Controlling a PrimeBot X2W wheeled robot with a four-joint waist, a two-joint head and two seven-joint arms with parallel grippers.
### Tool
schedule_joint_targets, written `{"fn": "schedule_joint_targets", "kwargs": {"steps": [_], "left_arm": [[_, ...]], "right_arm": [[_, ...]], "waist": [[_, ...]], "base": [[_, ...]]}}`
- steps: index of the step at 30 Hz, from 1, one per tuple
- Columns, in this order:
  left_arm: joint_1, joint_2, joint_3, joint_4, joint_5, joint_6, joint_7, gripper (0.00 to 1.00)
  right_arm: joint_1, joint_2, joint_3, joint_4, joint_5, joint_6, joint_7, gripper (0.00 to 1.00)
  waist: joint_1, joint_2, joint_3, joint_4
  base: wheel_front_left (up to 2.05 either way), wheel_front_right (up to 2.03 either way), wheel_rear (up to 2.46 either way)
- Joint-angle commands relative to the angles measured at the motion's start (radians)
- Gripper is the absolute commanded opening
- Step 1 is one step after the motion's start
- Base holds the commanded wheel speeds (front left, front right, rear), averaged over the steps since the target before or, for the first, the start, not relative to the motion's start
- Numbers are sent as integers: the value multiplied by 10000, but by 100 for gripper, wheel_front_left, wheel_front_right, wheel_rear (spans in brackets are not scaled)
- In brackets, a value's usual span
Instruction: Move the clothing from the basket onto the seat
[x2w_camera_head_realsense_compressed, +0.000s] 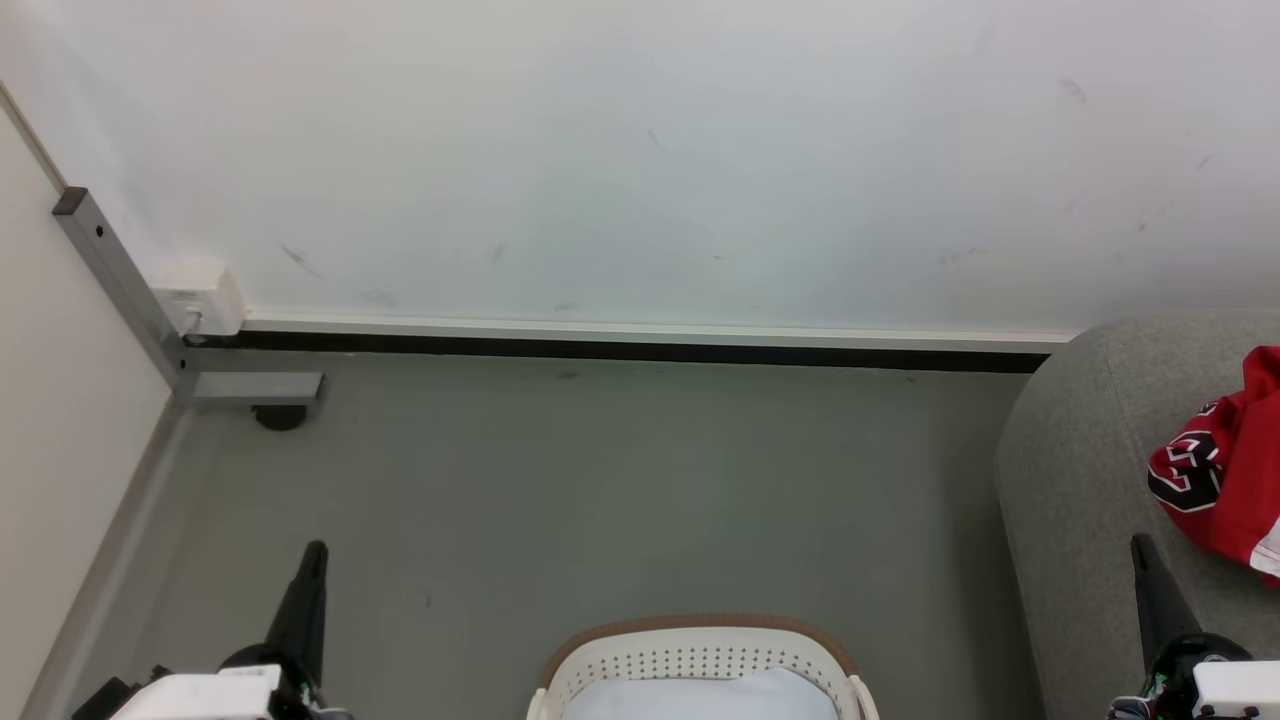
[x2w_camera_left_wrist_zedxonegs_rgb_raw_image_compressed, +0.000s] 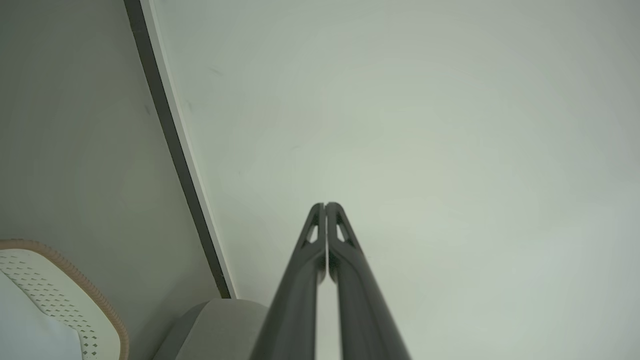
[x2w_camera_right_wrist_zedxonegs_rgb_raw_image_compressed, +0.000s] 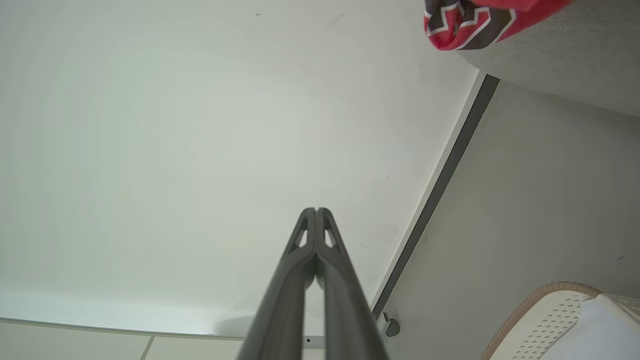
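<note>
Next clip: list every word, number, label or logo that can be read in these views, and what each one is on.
Black-and-white numerals on the red clothing lying on the seat: crumpled and cut off, unreadable.
White box on the wall: no legible marking.
Basket: no text can be made out.
No other text can be made out.

**Pale wall, grey floor**

I see a scuffed white wall (x2w_camera_head_realsense_compressed: 640, 150) meeting a grey-green floor (x2w_camera_head_realsense_compressed: 600, 500) along a white skirting (x2w_camera_head_realsense_compressed: 640, 328). At left, a grey metal frame (x2w_camera_head_realsense_compressed: 120, 285) stands beside a beige panel (x2w_camera_head_realsense_compressed: 50, 420).
</note>
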Motion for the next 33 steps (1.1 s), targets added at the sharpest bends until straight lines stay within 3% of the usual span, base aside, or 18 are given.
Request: {"fn": "schedule_joint_targets", "kwargs": {"steps": [1,9,33], "left_arm": [[-116,20,45,-47,-260,-33,74,0],[-141,17,71,-45,-740,-35,208,0],[-136,17,64,-43,-716,-35,203,0]], "right_arm": [[-102,-43,-70,-63,220,-19,46,0],[-121,-28,-151,-57,670,-21,182,0],[-127,27,-206,-47,563,-21,234,0]], "waist": [[0,0,1,12],[0,0,9,78],[0,0,9,78]], "base": [[0,0,0],[0,0,0],[0,0,0]]}}
